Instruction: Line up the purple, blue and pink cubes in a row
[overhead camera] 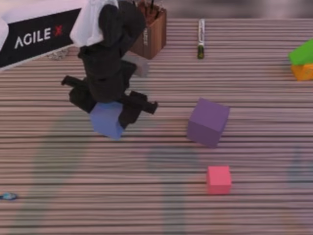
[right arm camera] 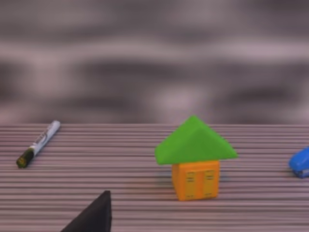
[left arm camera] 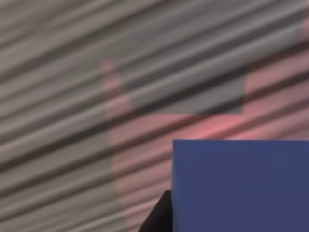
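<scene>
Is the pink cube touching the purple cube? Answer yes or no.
No. In the top view the pink cube sits apart from the purple cube, with bare table between them.

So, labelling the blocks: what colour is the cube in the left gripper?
Periwinkle blue; the blue cube shows best in the top view.

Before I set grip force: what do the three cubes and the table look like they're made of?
Blue cube, under the left pincer: plain matte faces, no gloss, perhaps foam or painted wood. Purple cube and pink cube: the same flat, unmarked finish. Table: striped, like slatted or grained wood.
</scene>
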